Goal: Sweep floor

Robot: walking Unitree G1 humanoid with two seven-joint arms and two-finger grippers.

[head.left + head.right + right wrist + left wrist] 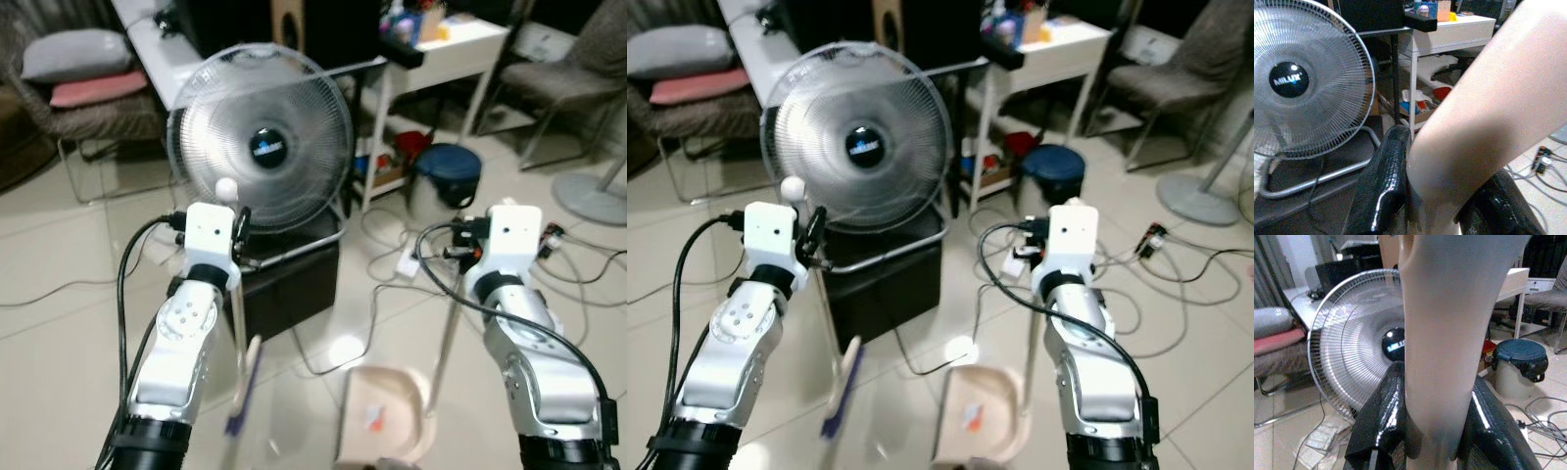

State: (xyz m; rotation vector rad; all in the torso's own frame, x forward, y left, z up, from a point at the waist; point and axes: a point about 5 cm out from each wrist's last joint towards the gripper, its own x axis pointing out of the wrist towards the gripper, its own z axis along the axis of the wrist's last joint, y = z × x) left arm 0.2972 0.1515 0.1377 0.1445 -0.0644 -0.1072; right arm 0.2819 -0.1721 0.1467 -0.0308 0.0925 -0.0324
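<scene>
Left gripper (1430, 431) clamped on broom handle (235, 323), bristles (242, 384) low over tiled floor (59, 343). Centre: dustpan (387, 411) on floor, orange-white scrap (374, 418) inside. Right gripper (1435, 196) clamped on dustpan handle (446, 338). Fan (260, 147) on black box (289, 279) behind.

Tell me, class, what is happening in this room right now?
A humanoid robot is set to sweep. Its left claw is shut on a broom handle, its right claw on a dustpan handle. The beige dustpan rests on the tiled floor, before a fan on a black box.
</scene>
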